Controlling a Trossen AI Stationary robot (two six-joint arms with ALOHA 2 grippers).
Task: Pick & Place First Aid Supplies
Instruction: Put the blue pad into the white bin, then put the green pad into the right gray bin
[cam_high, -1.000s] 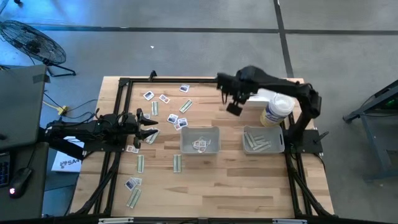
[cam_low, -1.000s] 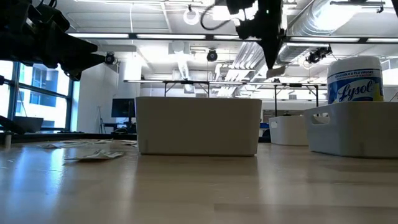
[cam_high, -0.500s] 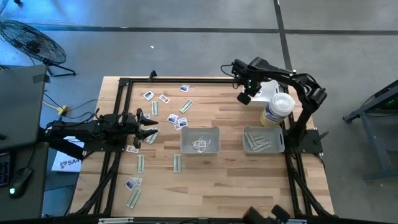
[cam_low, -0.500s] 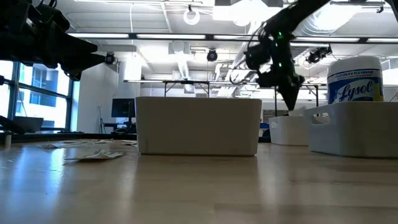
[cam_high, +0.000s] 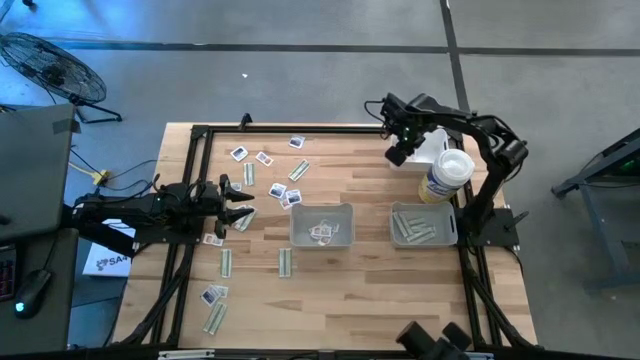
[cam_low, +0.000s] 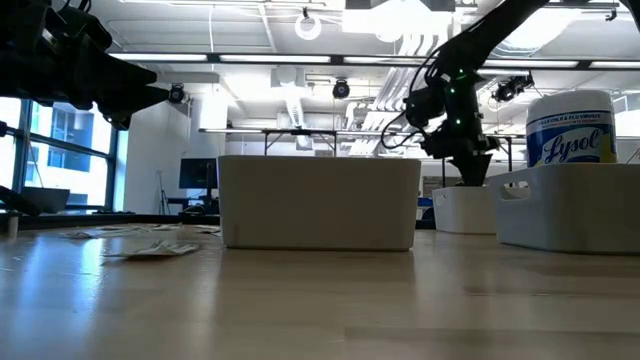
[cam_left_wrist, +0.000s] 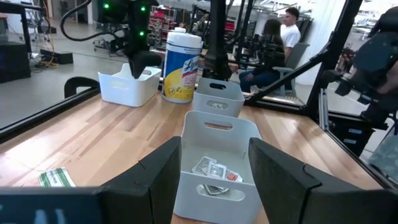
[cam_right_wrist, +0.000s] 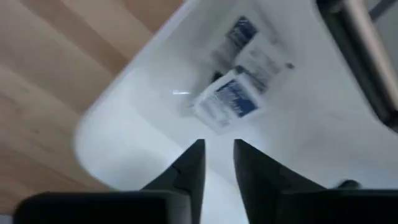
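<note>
Right gripper (cam_high: 396, 152), fingers parted, releases a white packet (cam_right_wrist: 227, 103) into the tray (cam_right_wrist: 124, 149) below; next, return for scattered packets; left gripper (cam_high: 238, 203) waits open

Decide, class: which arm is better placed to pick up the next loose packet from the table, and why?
Probably the left. The left gripper hovers open beside the scattered packets, while the right gripper hangs over the far white tray, where packets already lie.
</note>
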